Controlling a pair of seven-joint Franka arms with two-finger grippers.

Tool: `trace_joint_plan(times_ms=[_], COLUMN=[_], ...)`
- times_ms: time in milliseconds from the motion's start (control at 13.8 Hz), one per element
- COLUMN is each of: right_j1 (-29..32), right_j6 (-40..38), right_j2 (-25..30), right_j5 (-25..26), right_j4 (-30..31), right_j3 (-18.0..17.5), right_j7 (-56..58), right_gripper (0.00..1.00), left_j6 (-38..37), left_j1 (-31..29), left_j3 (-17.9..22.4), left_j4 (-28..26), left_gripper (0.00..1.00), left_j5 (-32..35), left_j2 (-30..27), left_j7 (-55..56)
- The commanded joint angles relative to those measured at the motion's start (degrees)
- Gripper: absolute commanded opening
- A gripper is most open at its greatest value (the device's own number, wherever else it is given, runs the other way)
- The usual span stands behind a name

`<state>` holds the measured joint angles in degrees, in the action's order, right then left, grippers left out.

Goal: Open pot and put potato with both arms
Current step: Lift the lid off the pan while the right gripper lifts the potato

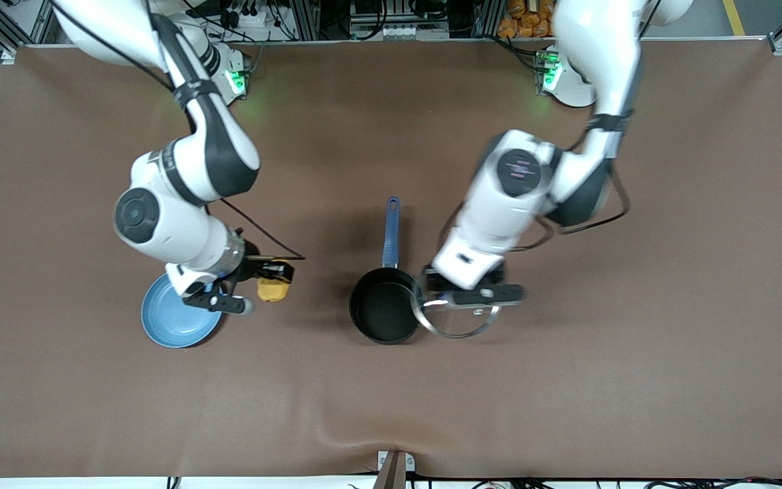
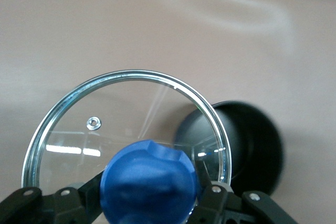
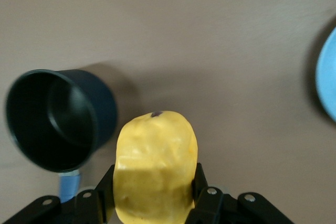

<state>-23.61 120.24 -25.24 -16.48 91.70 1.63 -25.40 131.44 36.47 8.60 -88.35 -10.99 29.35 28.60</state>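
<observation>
Lid [image 1: 457, 318] is off: the left gripper [image 1: 476, 297] is clamping its knob [image 2: 149, 184], holding it just beside the open, empty pot [image 1: 385, 312]. The right gripper [image 1: 270, 277] is grasping the potato [image 1: 273, 290] over the table between plate [image 1: 177, 318] and pot. Dropping it in is what's left.

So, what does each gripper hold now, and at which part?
The left gripper holds the glass lid by its blue knob. The right gripper holds the potato, clamped at its sides.
</observation>
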Motion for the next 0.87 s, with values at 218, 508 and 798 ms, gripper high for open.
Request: trace_joint_plan(times_ms=[218,508,798], right_j1=[-6.2,-9.0,-12.2], right_j6=[-0.4,1.4,9.7], right_j2=[1.1,-1.4,-8.8], right_j5=[-0.5,-0.7,-0.1], right_j4=[-4.2,-6.4,-11.4], right_j3=[0.6,0.6,0.7], right_j7=[-6.6,-8.3,-11.1], right_gripper=[0.12,0.11,0.01], left_j6=[3.3,17.1,20.7], left_j1=[-13.4,-18.3,-19.6], left_j3=[-2.2,-2.3,-2.4], left_j4=[-20.2,-28.8,-30.9], left_gripper=[0.05,0.05,0.05], left_j5=[-4.4,-4.4,-4.4], left_j2=[-11.2,-8.0,-5.6], left_j7=[-19.8,-30.5,-33.8])
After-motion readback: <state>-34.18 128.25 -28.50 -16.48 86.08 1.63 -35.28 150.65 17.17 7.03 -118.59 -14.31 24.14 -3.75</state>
